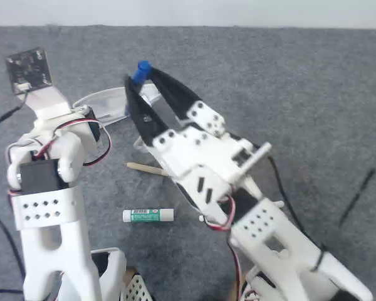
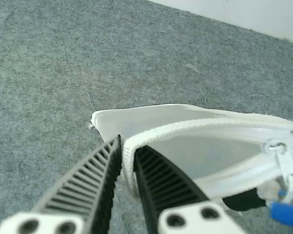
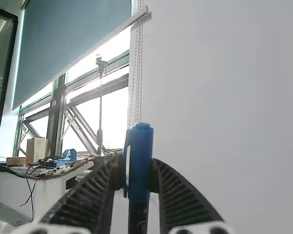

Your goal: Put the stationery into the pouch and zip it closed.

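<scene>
With the left hand [image 2: 127, 146] pinched shut on the rim of the pouch [image 2: 156, 116], the right hand [image 1: 140, 76] grips the blue pen [image 1: 143, 66] at the pouch's 2 o'clock; next, I judge, it must tip down into the opening.

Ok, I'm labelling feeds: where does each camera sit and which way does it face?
High view: fixed overhead, looking down on the grey table; left arm and right arm show.
Left wrist view: on the left arm, facing down along the left gripper, shut on the pouch rim.
Right wrist view: on the right arm, facing up at wall and window; right gripper holds the blue pen.
Shared: the pen, in high and right wrist views.
</scene>
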You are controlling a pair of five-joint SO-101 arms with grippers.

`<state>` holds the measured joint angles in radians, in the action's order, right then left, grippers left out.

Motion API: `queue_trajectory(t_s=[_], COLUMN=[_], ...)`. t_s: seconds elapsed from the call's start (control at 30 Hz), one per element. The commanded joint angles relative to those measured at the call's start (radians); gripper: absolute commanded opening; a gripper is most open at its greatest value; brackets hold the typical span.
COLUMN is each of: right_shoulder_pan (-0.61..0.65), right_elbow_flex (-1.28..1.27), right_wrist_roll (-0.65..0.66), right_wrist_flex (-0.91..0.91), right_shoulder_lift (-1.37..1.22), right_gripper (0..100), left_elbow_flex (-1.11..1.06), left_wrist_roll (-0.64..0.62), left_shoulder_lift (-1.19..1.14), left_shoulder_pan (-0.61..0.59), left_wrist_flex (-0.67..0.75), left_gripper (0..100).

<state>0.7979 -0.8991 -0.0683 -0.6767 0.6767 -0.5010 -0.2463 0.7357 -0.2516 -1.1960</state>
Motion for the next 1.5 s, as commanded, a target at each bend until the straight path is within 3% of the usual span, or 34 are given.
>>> queue_trajectory(t_s=[0.0, 0.3, 0.43, 0.6, 0.73, 0.87, 1.0, 1.17, 1.47], right_shoulder_pan=[0.002, -0.035, -0.035, -0.030, -0.012, -0.013, -0.013, -0.013, -0.018], right_elbow_flex=[0.109, 0.080, 0.057, 0.061, 0.058, 0.063, 0.063, 0.064, 0.181], right_wrist_roll=[-0.005, -0.006, -0.003, 0.029, 0.035, -0.041, -0.078, -0.078, -0.081], right_wrist_flex=[-0.045, -0.223, -0.222, -0.113, -0.030, 0.168, 0.355, 0.458, 0.734], right_shoulder_lift=[-0.076, -0.285, -0.311, -0.308, -0.269, -0.133, 0.010, 0.125, 0.159], right_gripper=[0.6, 0.6, 0.6, 1.4, 10.7, 17.9, 18.2, 18.0, 18.0], left_elbow_flex=[0.007, 0.007, 0.007, 0.007, 0.007, 0.010, 0.010, 0.008, 0.008], left_wrist_roll=[0.006, 0.008, 0.008, 0.009, 0.009, 0.009, 0.008, 0.008, 0.008], left_shoulder_lift=[0.008, 0.008, 0.008, 0.008, 0.008, 0.008, 0.008, 0.008, 0.008], left_shoulder_pan=[0.000, 0.000, 0.000, -0.002, -0.020, -0.054, -0.054, -0.054, -0.055], left_wrist_flex=[-0.005, -0.005, -0.005, -0.005, -0.005, 0.000, 0.000, 0.002, 0.002], left_gripper=[1, 1, 1, 1, 1, 1, 1, 1, 1])
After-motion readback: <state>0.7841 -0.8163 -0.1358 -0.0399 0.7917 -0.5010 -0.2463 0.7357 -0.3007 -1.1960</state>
